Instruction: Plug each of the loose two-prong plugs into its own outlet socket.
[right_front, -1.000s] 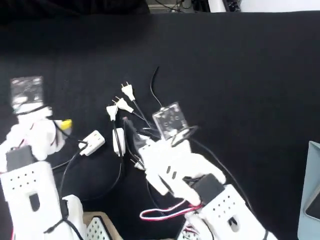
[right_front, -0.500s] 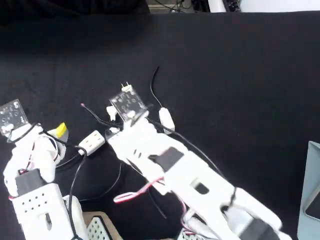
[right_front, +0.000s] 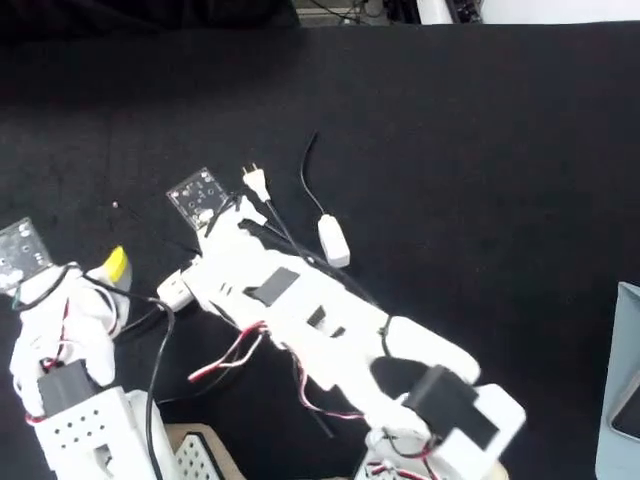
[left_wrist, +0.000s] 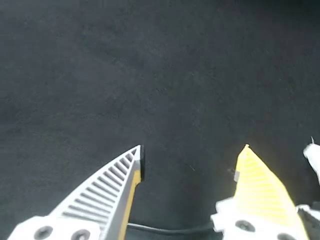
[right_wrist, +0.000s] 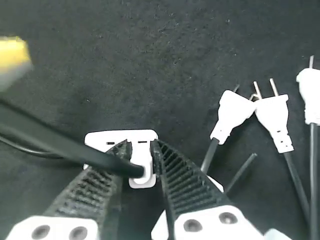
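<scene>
Plugs (right_wrist: 231, 111) lie loose just beside the right gripper (right_wrist: 139, 145), whose fingers (right_wrist: 172, 170) close narrowly on another white plug, seemingly pinching it steady for plugging into the white outlet socket. The left gripper (left_wrist: 192, 155) hangs wide open, empty, over bare cloth (left_wrist: 150, 60).

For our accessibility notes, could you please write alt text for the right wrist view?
The right gripper pinches a white plug over a white outlet socket on the black table; three white two-prong plugs lie loose nearby.
</scene>
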